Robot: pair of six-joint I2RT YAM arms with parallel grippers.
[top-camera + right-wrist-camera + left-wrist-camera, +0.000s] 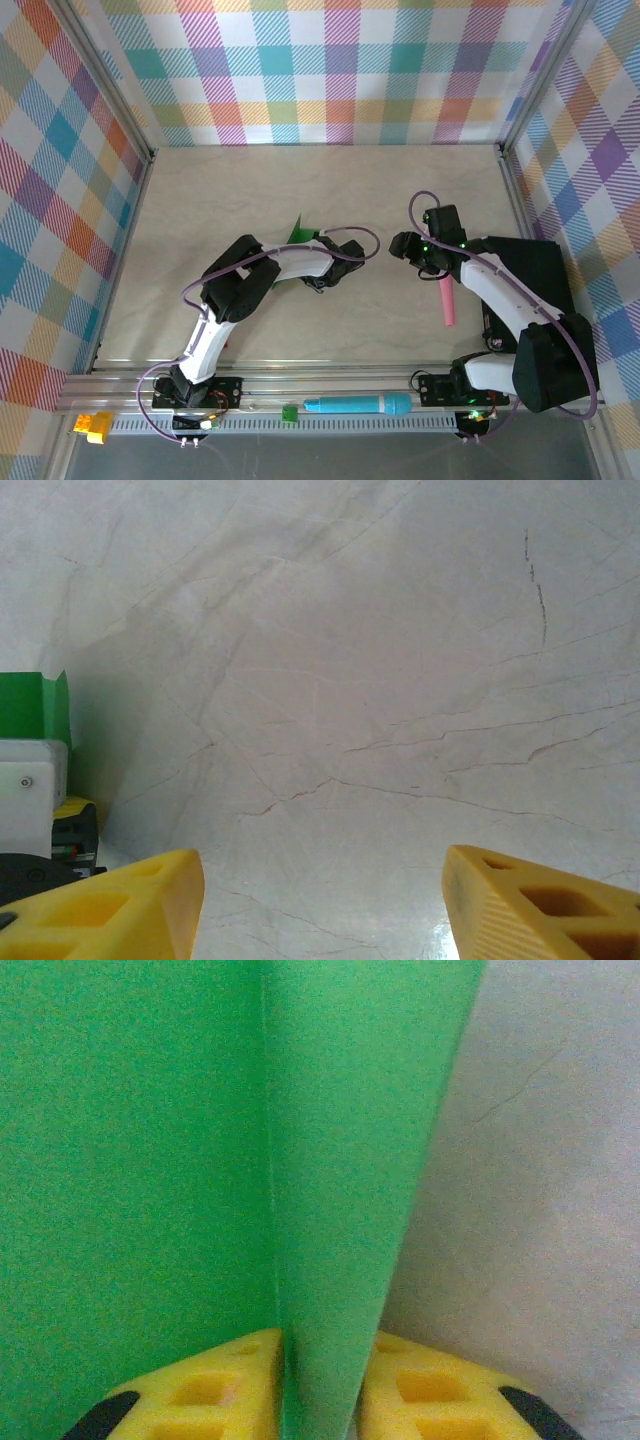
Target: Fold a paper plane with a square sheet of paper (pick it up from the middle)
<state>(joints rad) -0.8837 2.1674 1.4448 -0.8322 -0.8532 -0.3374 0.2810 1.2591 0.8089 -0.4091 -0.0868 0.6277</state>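
I saw one green paper (pixel 180 1160) between my narrow left claw (pixel 320 1400), couldn't tell if gripped. Right claw (pixel 320 900) was wide, empty. One pink marker (pixel 448 302), one teal marker (pixel 357 405).

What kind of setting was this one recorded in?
Most likely a purpose-built robot test cell rather than a home or workshop: a pale marble-look tabletop, aluminium framing along its near edge, and bright plaid walls enclosing it on three sides.

Left yellow-fingered gripper (pixel 320 1360): jaws stood narrowly apart.
Right yellow-fingered gripper (pixel 322 880): jaws gaped wide, tilted downward.
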